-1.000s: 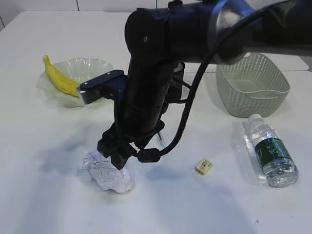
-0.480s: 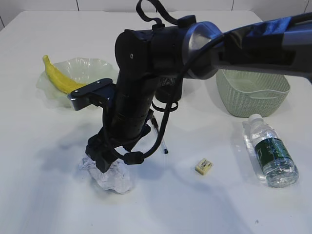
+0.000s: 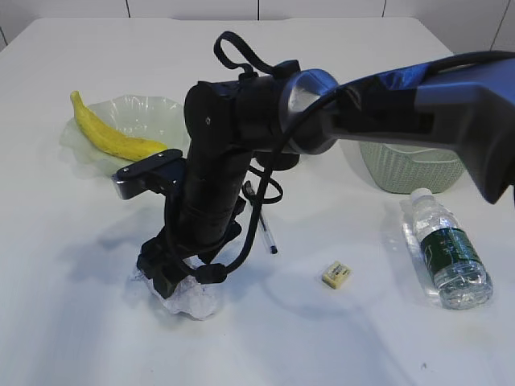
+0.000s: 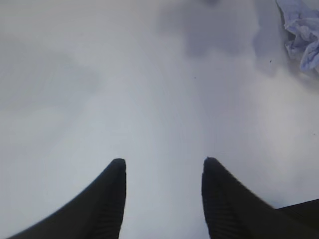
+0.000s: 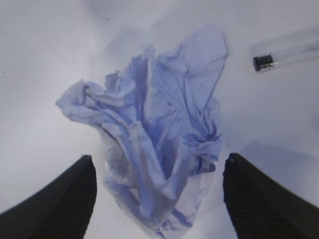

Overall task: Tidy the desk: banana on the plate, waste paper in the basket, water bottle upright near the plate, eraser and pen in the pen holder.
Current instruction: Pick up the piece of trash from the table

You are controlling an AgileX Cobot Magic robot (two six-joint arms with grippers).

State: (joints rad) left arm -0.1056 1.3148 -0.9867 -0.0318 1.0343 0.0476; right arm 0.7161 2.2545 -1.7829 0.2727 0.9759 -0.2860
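Right fingers (image 5: 158, 199) spread wide astride waste paper (image 5: 154, 144), gripping nothing | left fingers (image 4: 162, 199) half open, empty, over bare worktop (image 4: 99, 74) | paper lower left of exterior frame | pen (image 3: 261, 219) beside arm.

The left end effector (image 4: 162, 199), fingers parted, hangs over the desk (image 4: 124, 89); waste paper (image 4: 304, 35) top right.
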